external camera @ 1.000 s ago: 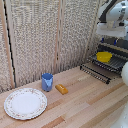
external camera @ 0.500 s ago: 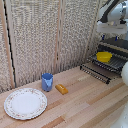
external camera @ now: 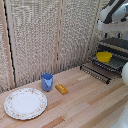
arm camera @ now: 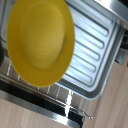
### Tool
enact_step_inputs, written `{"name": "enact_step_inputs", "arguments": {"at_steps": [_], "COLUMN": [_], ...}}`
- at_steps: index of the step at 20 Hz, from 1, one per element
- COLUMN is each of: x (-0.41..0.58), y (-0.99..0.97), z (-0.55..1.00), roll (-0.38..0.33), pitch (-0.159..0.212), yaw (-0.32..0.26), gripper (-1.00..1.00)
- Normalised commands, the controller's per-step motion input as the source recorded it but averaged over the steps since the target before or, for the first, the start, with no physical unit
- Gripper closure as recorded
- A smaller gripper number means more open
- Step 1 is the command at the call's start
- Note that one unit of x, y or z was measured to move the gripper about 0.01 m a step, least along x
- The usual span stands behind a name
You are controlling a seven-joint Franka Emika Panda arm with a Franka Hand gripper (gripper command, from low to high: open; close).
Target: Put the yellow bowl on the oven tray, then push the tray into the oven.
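Woven reed screens behind; pale wooden counter (external camera: 85, 102) in front. Near the counter's front edge, toward the exterior view's left: white floral-rimmed plate (external camera: 25, 103). Further in, blue cup (external camera: 47, 81) upright, small orange block (external camera: 61, 89) just beside it. None of these touching.

At the counter's far end, on the exterior view's right: oven (external camera: 116, 50), door dropped open, baking sheet (external camera: 101, 68) pulled out over the door. Yellow dish (external camera: 104, 56) sitting on the sheet, upright, hollow facing up. Wrist view confirms — yellow dish (arm camera: 40, 42) resting on a ribbed silvery pan (arm camera: 95, 47), with the wire bars under it. Placement step looks done, judging from how the dish lies.

Grabber (external camera: 112, 17) raised above the oven, well clear of the dish; the white arm body and two blue fingertips visible in the exterior view. Jaws wide open. Nothing appears to be carried.

Sheet drawn out, presumably so the dish could be set down from above. Next, likely: descend to the sheet's front rim and take hold for the push inward. Dish sits loose on the pan — a jerky slide could shift it.
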Motion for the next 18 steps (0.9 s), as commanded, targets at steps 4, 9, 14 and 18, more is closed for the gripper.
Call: {"name": "enact_step_inputs", "arguments": {"at_steps": [4, 9, 14, 18], "x": [-0.402, -0.131, 0.0, 0.001], "y": [0.35, 0.02, 0.0, 0.04], "z": [0.0, -0.15, -0.23, -0.08], "roll": [-0.303, -0.272, -0.219, -0.171], "pitch": [0.252, 0.172, 0.097, 0.139], "yaw": [0.078, 0.248, 0.313, 0.289], "gripper": [-1.0, -1.0, -1.0, -1.0]}}
